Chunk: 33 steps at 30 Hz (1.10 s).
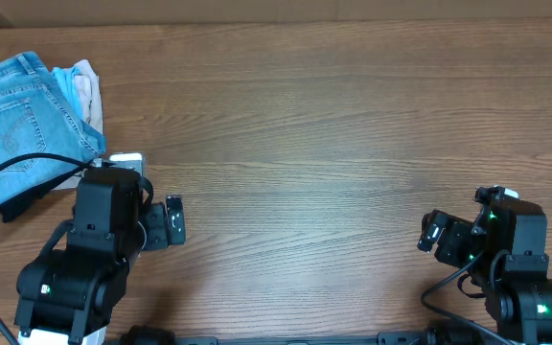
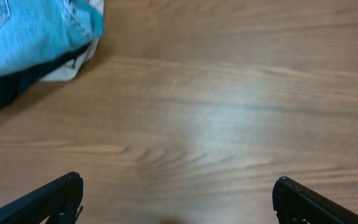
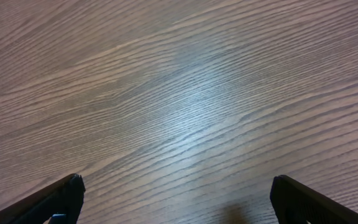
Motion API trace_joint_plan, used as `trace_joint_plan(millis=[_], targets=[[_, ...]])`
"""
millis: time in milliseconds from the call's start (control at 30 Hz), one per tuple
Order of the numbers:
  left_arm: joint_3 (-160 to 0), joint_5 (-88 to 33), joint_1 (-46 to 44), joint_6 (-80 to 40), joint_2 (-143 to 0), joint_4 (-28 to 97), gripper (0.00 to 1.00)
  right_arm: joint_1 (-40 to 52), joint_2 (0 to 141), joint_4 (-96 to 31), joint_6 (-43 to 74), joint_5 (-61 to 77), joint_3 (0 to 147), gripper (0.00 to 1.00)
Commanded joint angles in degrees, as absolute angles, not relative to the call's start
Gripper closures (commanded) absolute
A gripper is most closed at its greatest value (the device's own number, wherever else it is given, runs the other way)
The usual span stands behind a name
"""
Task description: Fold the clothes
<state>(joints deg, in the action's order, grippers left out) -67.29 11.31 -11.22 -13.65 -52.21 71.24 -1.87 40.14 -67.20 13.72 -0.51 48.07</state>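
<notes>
We are looking down on a brown wood-grain desk (image 1: 333, 125) that is filling nearly the whole frame, with light glaring softly off its middle. The jeans (image 1: 12, 110) are lying in a heap in the upper left corner, over a black garment (image 1: 22, 203) and beside a pale garment (image 1: 86, 86). We are holding the left end effector (image 2: 178, 199) and the right end effector (image 3: 176, 196) with fingers spread wide apart, gripping nothing, each over bare wood along the lower edge.

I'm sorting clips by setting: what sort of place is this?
Likely a robotics test bench: a wood-grain table, the left gripper and right gripper open over it, denim jeans heaped at one corner.
</notes>
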Motion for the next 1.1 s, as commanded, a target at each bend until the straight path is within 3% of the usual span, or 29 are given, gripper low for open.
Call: trace_joint_plan(millis=[0, 300, 667, 833, 1067], targets=[[-67.53, 12.45, -11.25, -14.83, -52.64, 72.20, 0.00, -2.00, 40.03, -67.00, 14.20, -1.43, 47.88, 0.00], [-67.53, 12.45, -11.25, -14.83, -55.00, 72.16, 0.00, -2.00, 37.89, -67.20, 14.20, -9.39, 47.81, 0.00], [-67.53, 12.45, -11.22, -14.83, -58.37, 72.16, 0.00, -1.89, 20.40, -65.49, 14.15, -7.42, 46.13, 0.00], [-67.53, 12.45, -11.25, -14.83, -59.99, 72.18, 0.00, -1.89, 9.82, -54.87, 12.56, -5.34, 39.16, 0.00], [-67.53, 12.45, -11.25, -14.83, -62.15, 72.16, 0.00, -1.89, 0.14, -30.28, 7.01, 1.30, 21.08, 0.00]])
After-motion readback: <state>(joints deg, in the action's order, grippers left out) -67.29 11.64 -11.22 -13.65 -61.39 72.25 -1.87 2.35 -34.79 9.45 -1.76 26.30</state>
